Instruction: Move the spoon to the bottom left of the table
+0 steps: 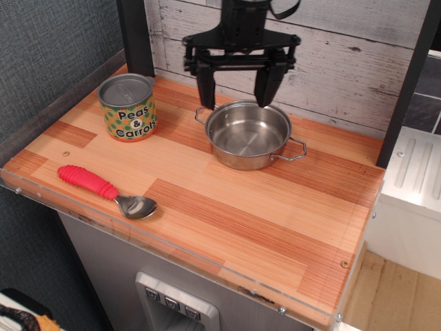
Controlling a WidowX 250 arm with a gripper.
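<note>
The spoon (pixel 103 190) lies flat near the front left edge of the table (pixel 234 227), red ribbed handle pointing left, metal bowl to the right. My gripper (pixel 236 95) hangs open and empty at the back of the table, above the far rim of the pot, well away from the spoon. Its two black fingers (pixel 207 88) point down, spread wide.
A steel pot (pixel 249 134) with two handles stands at the back middle. A "Peas & Carrots" can (pixel 128 107) stands at the back left. A clear acrylic rim (pixel 172 249) runs along the front edge. A white plank wall (pixel 331 55) is behind.
</note>
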